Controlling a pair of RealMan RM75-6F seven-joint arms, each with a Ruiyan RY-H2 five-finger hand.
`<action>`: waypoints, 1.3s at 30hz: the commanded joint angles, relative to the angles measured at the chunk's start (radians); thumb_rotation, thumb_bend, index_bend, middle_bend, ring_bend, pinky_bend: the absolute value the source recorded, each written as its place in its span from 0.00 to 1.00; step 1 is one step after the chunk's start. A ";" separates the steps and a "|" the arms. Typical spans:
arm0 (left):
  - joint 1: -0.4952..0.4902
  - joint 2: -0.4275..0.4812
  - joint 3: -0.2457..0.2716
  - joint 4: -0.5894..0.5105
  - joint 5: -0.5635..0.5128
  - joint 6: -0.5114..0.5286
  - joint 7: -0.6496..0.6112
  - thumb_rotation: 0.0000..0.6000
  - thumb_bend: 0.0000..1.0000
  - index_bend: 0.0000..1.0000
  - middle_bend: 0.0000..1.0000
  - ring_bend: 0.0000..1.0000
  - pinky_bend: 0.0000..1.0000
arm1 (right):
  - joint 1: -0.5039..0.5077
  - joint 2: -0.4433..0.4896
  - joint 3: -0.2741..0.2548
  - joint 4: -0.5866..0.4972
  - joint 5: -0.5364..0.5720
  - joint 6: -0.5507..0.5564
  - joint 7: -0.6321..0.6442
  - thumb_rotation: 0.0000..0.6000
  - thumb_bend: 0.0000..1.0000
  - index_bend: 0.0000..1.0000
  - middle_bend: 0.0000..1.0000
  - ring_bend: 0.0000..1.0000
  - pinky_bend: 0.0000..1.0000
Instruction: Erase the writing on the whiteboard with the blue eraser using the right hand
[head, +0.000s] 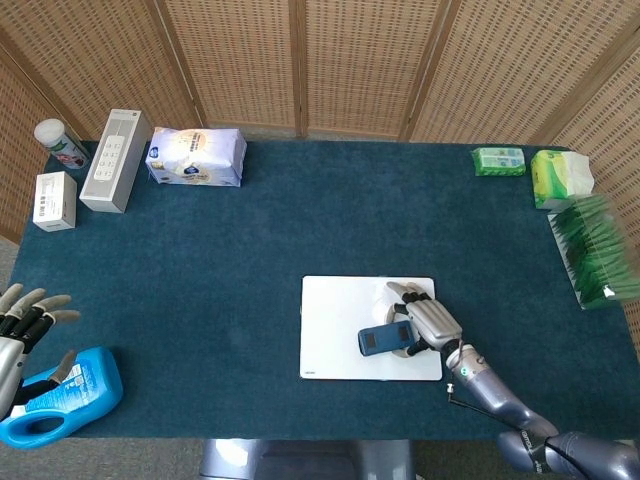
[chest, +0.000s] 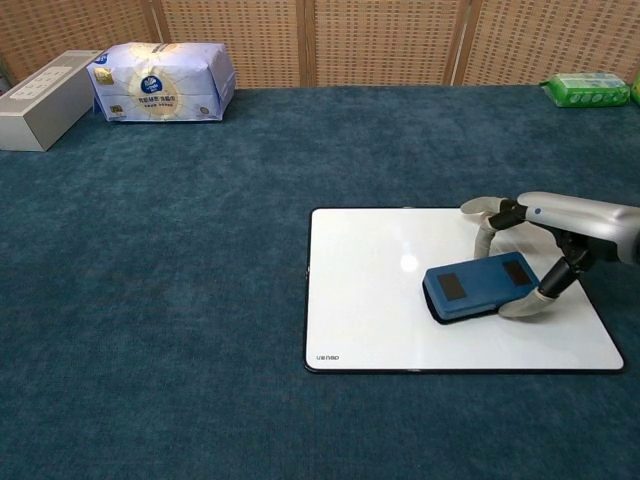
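Note:
The white whiteboard (head: 335, 345) (chest: 385, 310) lies flat on the blue cloth near the table's front edge; no writing shows on its bare surface. My right hand (head: 428, 320) (chest: 545, 235) grips the blue eraser (head: 385, 339) (chest: 478, 286) from its right end and holds it flat on the board's right half, toward the front. At the far left edge of the head view my left hand (head: 22, 318) hovers with fingers spread and nothing in them, just above a blue bottle (head: 60, 395).
A grey power strip box (head: 115, 159) (chest: 45, 85), a tissue pack (head: 195, 156) (chest: 160, 80), a white box (head: 54, 200) and a small can (head: 60, 143) stand at the back left. Green packs (head: 498, 160) (chest: 585, 88) and a green rack (head: 592, 250) sit at the right.

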 joint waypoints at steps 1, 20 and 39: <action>0.002 0.001 0.002 0.005 0.002 0.003 -0.007 1.00 0.43 0.32 0.26 0.16 0.00 | -0.037 0.021 -0.029 -0.053 -0.022 0.045 -0.013 1.00 0.16 0.76 0.03 0.00 0.00; 0.013 0.007 0.007 -0.009 0.015 0.018 0.008 1.00 0.43 0.32 0.26 0.16 0.00 | -0.022 0.022 0.003 -0.024 -0.017 0.017 0.007 1.00 0.16 0.76 0.03 0.00 0.00; 0.019 0.018 0.005 -0.033 0.020 0.026 0.037 1.00 0.43 0.32 0.26 0.16 0.00 | 0.021 -0.053 0.019 0.098 -0.040 -0.027 0.072 1.00 0.16 0.76 0.03 0.00 0.00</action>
